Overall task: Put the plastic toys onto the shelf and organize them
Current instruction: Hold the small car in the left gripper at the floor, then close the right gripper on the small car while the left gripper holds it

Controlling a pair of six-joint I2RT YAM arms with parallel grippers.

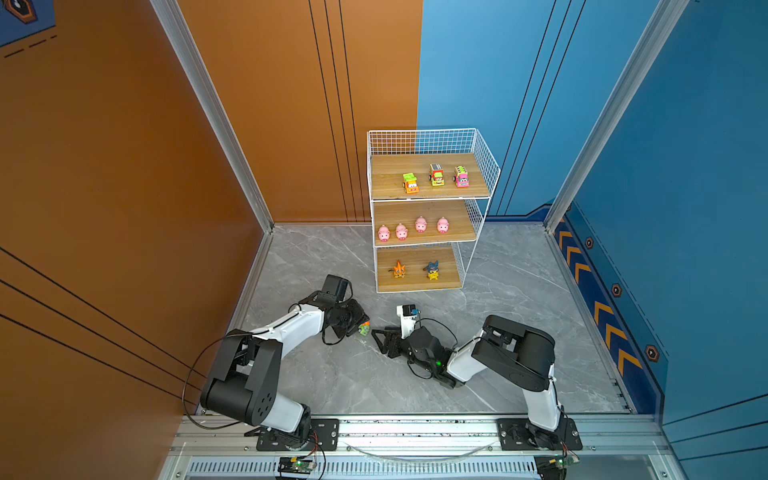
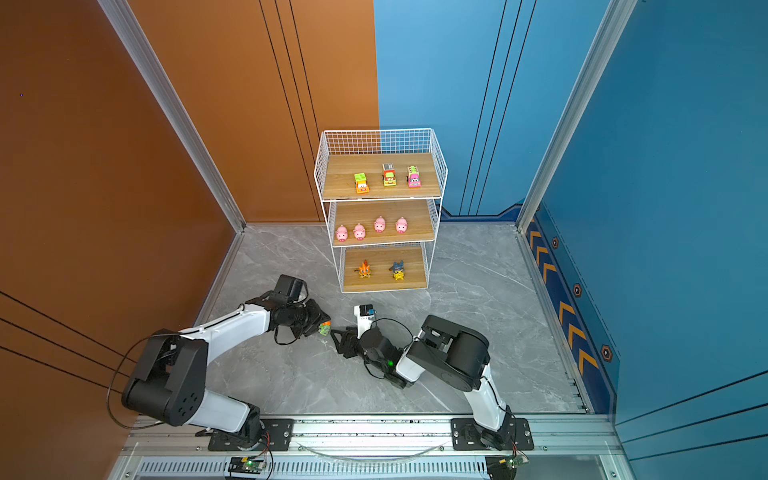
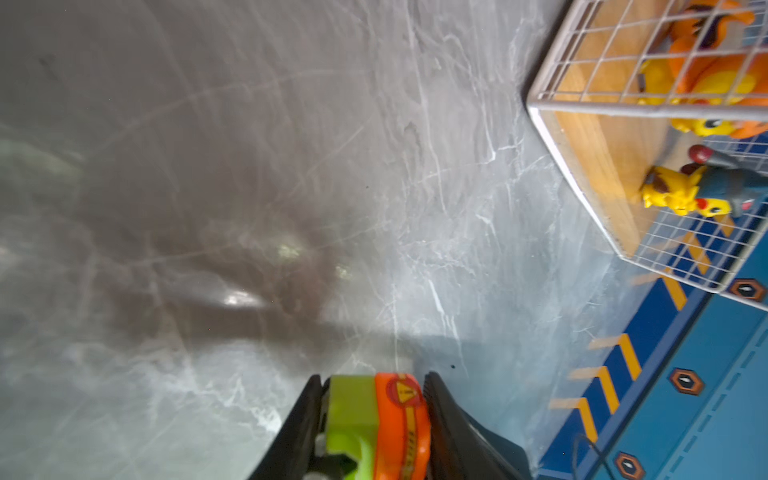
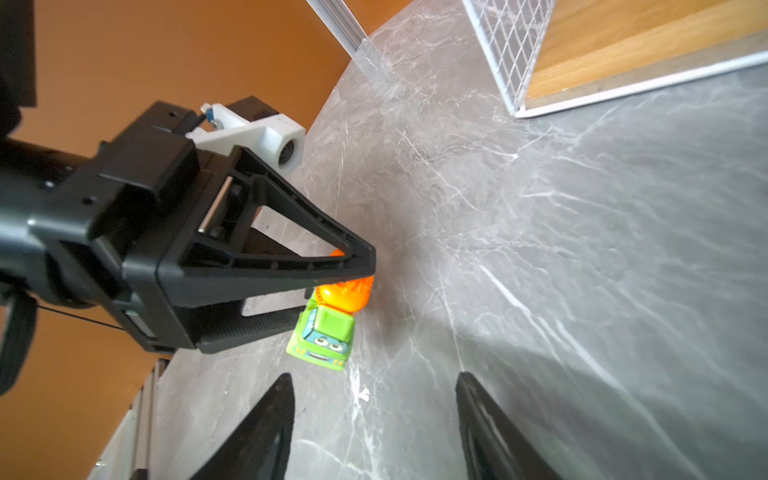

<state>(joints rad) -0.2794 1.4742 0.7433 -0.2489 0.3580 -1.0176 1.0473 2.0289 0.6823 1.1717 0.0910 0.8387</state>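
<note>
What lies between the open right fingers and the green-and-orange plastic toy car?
Only bare grey marble tabletop before the green car, in the right wrist view.

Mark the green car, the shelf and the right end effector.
green car (image 4: 330, 332): right wrist view, on its cab.
shelf (image 1: 386, 178): a top view, bare top board.
right end effector (image 4: 374, 378): right wrist view, midway between fingertips.

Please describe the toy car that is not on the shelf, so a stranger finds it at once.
Start at the white wire shelf; in front of it, the left gripper is shut on a green car. Unlike the three cars on the top board, it has an orange drum behind its cab.
</note>
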